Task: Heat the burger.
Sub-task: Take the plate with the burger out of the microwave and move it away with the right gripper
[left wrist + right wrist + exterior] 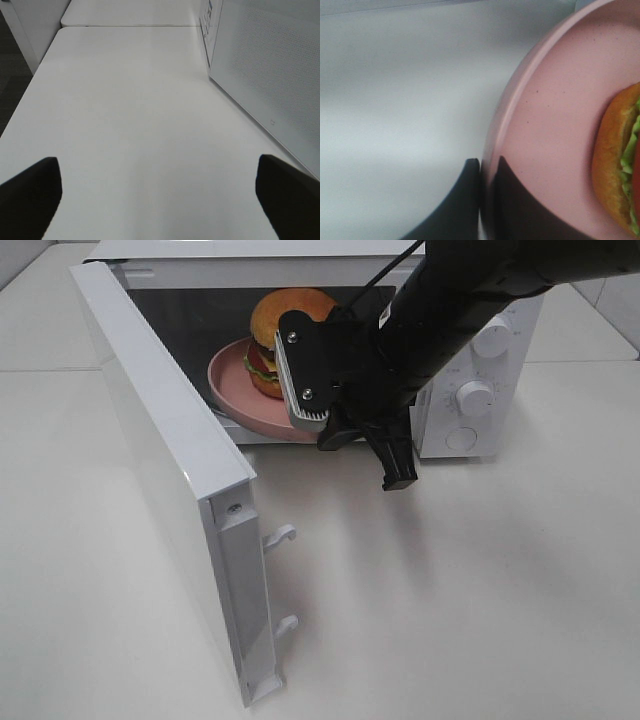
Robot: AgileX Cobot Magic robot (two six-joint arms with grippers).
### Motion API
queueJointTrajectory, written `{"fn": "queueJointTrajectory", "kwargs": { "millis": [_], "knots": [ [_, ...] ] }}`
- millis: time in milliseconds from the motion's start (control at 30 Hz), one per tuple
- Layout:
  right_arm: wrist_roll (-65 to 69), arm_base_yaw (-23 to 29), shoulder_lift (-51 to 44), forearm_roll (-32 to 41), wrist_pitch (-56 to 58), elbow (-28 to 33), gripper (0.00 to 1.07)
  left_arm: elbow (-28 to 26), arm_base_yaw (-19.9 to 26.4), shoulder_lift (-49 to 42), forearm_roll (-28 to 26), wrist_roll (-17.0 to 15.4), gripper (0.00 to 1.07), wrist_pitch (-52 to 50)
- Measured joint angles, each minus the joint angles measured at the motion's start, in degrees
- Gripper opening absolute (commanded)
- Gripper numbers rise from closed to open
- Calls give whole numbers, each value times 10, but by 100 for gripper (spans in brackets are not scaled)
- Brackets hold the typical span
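Right gripper (487,172) pinched on round pink plate's (555,100) rim at white microwave (480,350) mouth; domed golden-bun burger (280,335) sits on plate, clear of fingers. Left gripper (160,192) spread wide.

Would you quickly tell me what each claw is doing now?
Left claw: open, holding nothing.
Right claw: shut on the pink plate rim.

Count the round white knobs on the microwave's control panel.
2 visible: one round white knob upper on the panel, one below it. The black arm covers part of the panel, so more could be hidden.
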Motion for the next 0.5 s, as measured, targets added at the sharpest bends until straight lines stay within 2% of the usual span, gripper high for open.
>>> {"fn": "queueJointTrajectory", "kwargs": {
  "millis": [500],
  "knots": [
    [-1, 2, -68, 5, -35, 89, 0, 0, 0, 0, 0, 0, 101, 0]
  ]
}}
